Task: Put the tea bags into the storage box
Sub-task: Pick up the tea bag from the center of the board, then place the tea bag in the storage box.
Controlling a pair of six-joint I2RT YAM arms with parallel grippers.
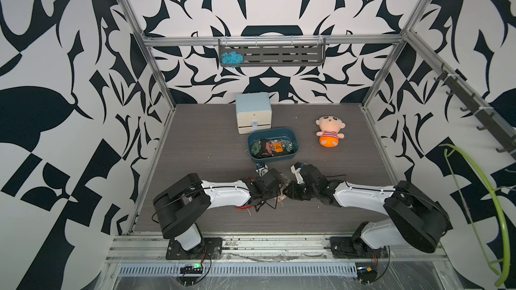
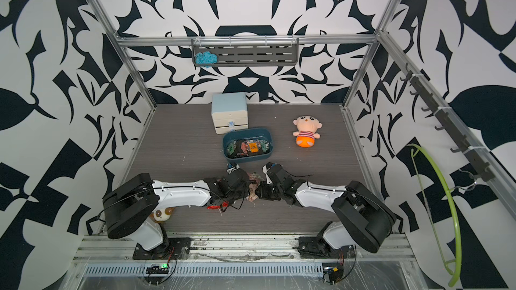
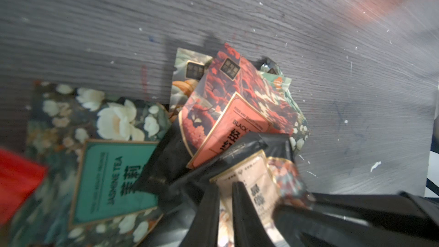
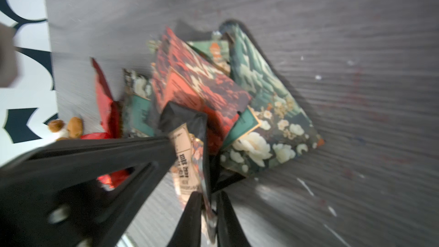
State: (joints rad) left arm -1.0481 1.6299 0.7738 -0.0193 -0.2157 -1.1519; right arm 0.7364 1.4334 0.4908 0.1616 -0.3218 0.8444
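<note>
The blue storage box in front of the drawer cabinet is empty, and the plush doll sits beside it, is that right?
Not empty: both top views show the storage box holding several tea bags. It does stand in front of the drawer cabinet, with the plush doll beside it.

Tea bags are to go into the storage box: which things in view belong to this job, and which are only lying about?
Job: storage box, tea bags inside it, loose tea bags, tan tea bag pinched by left gripper and right gripper.
Lying about: drawer cabinet, plush doll, blue yarn, small plush toy.
</note>
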